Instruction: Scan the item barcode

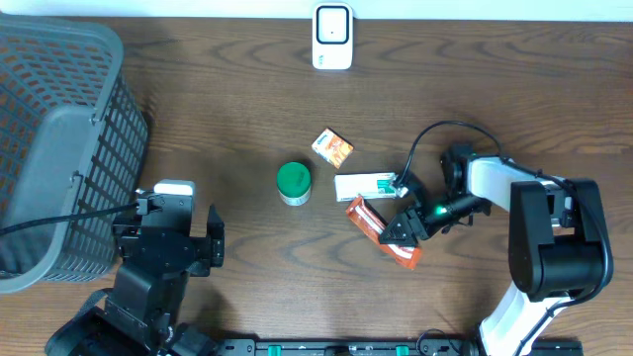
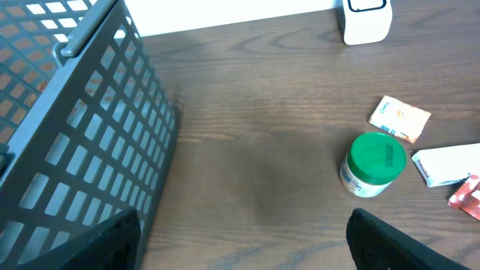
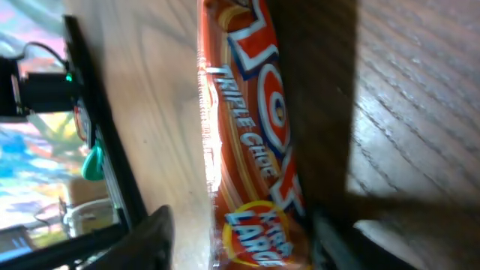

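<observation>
On the right side of the surface (image 1: 227, 99), the right gripper (image 1: 403, 229) has its fingers (image 3: 154, 236) parted astride the orange candy bar (image 3: 251, 135), with bare wood showing between one finger and the wrapper. The bar lies flat just below a white box (image 1: 366, 185). The left gripper (image 2: 244, 247) hangs open and empty beside the grey basket (image 1: 59, 119). The white scanner (image 1: 332, 38) stands at the far edge.

Nearly all of the overhead view is filled by 1 dark brown table (image 1: 227, 99) with pronounced wood grain. Beyond its far edge a pale strip (image 1: 495, 8) is seen; wall or floor cannot be told. The tabletop is lit evenly.
</observation>
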Robot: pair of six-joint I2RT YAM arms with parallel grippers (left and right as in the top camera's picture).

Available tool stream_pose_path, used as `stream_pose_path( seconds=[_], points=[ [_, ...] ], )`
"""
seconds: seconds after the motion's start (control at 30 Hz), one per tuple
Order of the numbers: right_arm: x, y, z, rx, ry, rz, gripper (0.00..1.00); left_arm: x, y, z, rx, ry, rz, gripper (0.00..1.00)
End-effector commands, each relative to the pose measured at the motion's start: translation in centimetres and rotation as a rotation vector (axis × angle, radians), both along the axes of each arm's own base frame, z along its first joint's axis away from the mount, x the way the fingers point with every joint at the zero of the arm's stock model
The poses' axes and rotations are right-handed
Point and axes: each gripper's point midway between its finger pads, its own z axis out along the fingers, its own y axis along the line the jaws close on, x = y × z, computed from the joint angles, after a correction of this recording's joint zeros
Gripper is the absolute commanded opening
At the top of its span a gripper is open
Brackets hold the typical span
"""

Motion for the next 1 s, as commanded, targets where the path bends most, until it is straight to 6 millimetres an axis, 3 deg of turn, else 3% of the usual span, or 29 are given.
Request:
stream_pose_path(
  seconds=[0.0, 0.13, 0.5, 0.7, 0.97],
  points=[
    [-2.4, -2.8, -4.2, -0.238, 0.058, 0.061, 0.45, -0.1, 0.2, -0.1, 0.001, -0.001, 0.008, 0.88],
    [-2.3, -3.2, -4.7, -0.287, 0.079, 0.028, 0.26, -0.1, 0.2, -0.1, 0.001, -0.001, 0.008, 0.88],
    [-1.7, -2.1, -3.7, -0.228, 0.118, -0.028, 0.13, -0.1, 0.2, -0.1, 0.001, -0.001, 0.008, 0.88],
    [-0.9, 0.2, -0.4, -0.051, 0.145, -0.050, 0.07, -0.1, 0.1, -0.1, 0.001, -0.001, 0.008, 0.88],
    [-1.6, 1.8, 6.4, 0.139, 0.043, -0.008, 0.01, -0.1, 0.2, -0.1, 0.001, -0.001, 0.008, 0.88]
  ],
)
